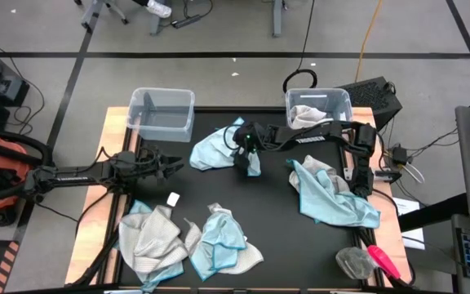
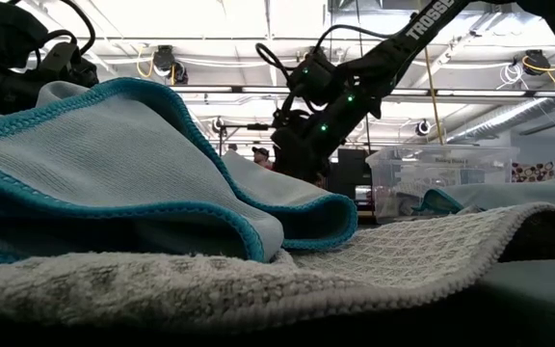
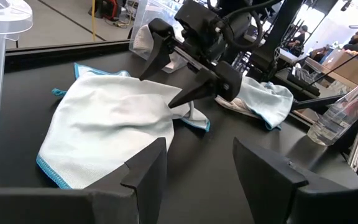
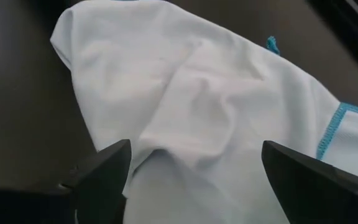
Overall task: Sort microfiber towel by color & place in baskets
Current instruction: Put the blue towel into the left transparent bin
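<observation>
A black-topped bench (image 1: 268,237) is seen in a workshop with a grey floor. Two clear, faintly bluish plastic baskets stand at its far edge: the left basket (image 1: 162,112) appears empty, while a grey towel (image 1: 304,115) lies in the right basket (image 1: 320,107). A light blue microfiber towel with teal edging (image 1: 213,147) is spread between them. The right hand (image 1: 246,155) is held wide open directly over this towel's edge, nothing gripped. The left hand (image 1: 175,167) is held partly open and empty, near the towel. Further blue and grey towels (image 1: 182,241) are heaped along the bench's near side.
</observation>
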You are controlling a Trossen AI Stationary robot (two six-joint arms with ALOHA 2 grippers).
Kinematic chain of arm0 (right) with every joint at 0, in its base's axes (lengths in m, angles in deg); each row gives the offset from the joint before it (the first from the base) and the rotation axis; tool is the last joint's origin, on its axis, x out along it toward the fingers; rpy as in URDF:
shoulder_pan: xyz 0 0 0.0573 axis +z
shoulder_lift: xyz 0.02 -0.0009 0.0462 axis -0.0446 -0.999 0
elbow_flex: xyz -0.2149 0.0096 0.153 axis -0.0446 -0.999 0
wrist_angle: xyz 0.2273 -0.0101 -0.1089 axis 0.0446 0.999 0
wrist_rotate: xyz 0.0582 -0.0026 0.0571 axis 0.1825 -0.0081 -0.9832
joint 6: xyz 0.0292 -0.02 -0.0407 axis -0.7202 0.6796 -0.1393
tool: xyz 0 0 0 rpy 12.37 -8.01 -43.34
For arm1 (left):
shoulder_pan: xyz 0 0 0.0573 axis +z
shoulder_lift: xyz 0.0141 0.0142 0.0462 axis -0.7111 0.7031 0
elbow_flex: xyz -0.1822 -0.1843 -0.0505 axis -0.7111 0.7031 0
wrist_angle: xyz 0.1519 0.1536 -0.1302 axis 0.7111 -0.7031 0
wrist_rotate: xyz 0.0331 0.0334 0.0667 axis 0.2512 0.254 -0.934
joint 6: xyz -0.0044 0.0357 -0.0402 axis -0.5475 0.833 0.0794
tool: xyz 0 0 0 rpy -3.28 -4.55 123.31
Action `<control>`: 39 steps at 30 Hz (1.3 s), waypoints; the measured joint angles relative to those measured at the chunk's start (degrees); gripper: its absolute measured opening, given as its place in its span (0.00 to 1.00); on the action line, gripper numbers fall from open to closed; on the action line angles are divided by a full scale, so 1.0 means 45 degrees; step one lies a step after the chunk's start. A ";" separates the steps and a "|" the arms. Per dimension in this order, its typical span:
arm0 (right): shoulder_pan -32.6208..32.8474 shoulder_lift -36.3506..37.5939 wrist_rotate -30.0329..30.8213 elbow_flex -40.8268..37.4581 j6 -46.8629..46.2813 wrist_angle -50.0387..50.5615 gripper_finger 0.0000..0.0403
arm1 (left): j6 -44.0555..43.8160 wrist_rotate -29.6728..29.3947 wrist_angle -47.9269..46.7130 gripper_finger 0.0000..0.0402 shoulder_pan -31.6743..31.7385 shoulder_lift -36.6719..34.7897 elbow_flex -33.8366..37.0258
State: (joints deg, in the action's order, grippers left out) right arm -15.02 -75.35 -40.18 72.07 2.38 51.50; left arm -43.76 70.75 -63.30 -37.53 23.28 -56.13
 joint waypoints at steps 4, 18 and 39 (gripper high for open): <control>0.0232 0.0048 -0.0029 0.0000 -0.0579 0.0137 0.87 | 0.0004 0.0000 0.0000 0.48 0.0000 0.0000 -0.0004; 0.0800 0.1329 0.0641 0.0005 -0.1025 0.1676 0.87 | 0.0575 -0.1722 0.0827 0.48 -0.0005 0.0000 0.0000; 0.0800 0.4292 0.1049 0.0005 -0.1116 0.3746 0.87 | 0.3729 -0.2249 0.2845 0.48 0.0161 0.6062 -0.3773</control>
State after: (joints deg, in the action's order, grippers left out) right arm -11.42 -56.03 -35.46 72.09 -2.65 68.35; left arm -26.97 60.63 -50.49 -36.81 50.56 -73.11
